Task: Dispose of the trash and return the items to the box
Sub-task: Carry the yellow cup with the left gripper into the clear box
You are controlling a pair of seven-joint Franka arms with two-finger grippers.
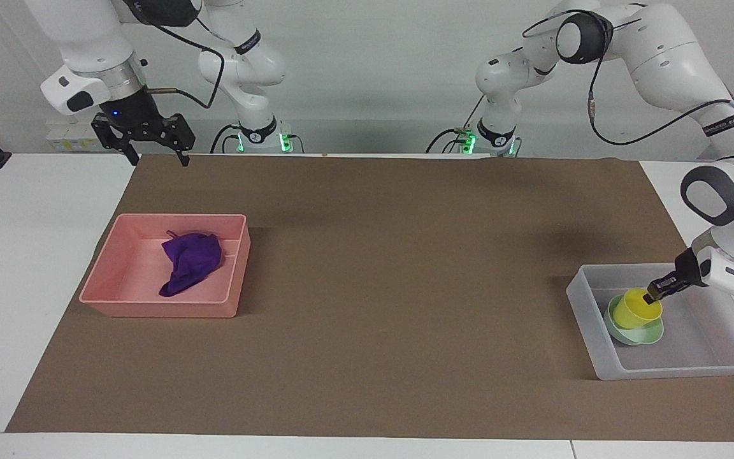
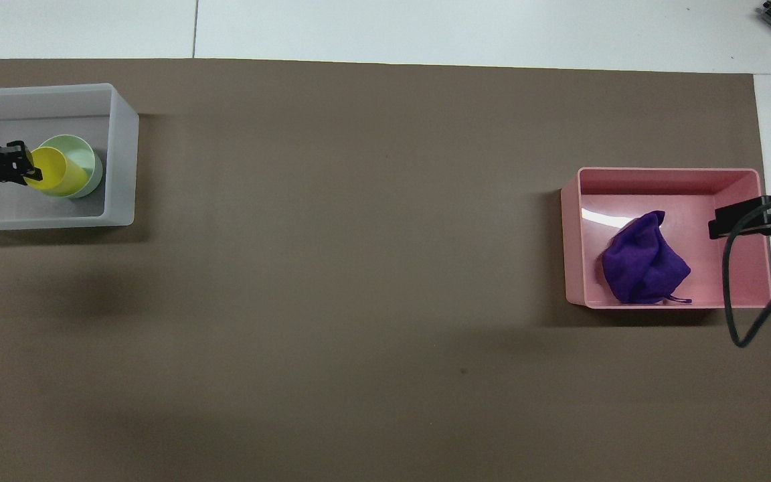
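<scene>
My left gripper is opening at the rim of the yellow cup. It is letting go of the tilted cup, with its base down in the mint-green bowl, inside the translucent bin at the left arm's end. The overhead view shows the cup, bowl, bin and left gripper. The purple rag lies in the pink tray. My right gripper is open and empty, raised high by the tray's edge.
A brown mat covers most of the white table. The pink tray stands at the right arm's end, with the rag in the part nearer the robots. A cable hangs from the right arm over the tray's corner.
</scene>
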